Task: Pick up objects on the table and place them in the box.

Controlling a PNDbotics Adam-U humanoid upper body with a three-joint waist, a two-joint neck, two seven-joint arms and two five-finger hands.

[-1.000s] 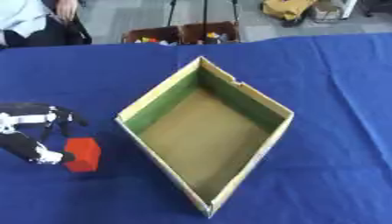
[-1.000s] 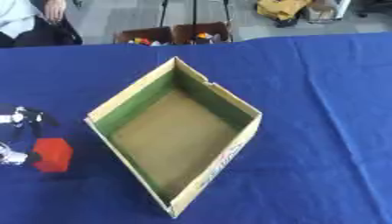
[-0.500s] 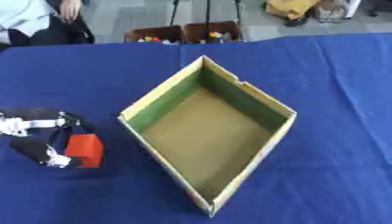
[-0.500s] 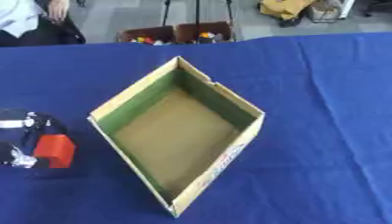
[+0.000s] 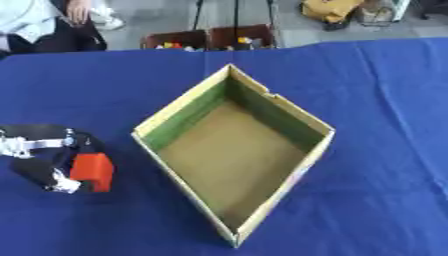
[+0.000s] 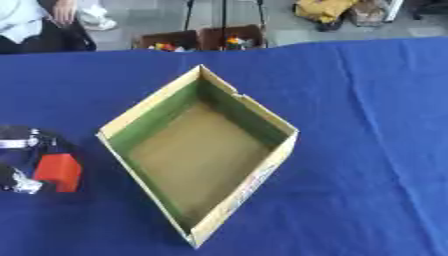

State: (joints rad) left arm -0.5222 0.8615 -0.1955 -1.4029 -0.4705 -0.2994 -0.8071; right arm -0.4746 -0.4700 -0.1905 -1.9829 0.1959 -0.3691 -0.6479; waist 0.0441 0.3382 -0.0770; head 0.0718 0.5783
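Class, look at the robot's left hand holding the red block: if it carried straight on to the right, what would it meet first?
Probably the near left wall of the cardboard box; the left hand, curled round the red block, sits just left of it, though height is unclear.

boxes: 1, open cardboard box [image 5: 302, 120], centre of the cloth | red blocks: 1, red block [image 5: 93, 172] at 9 o'clock of the box | robot hands in view: 1, left hand [image 5: 45, 170] at 9 o'clock | tables: 1, blue-covered table [image 5: 385, 100]
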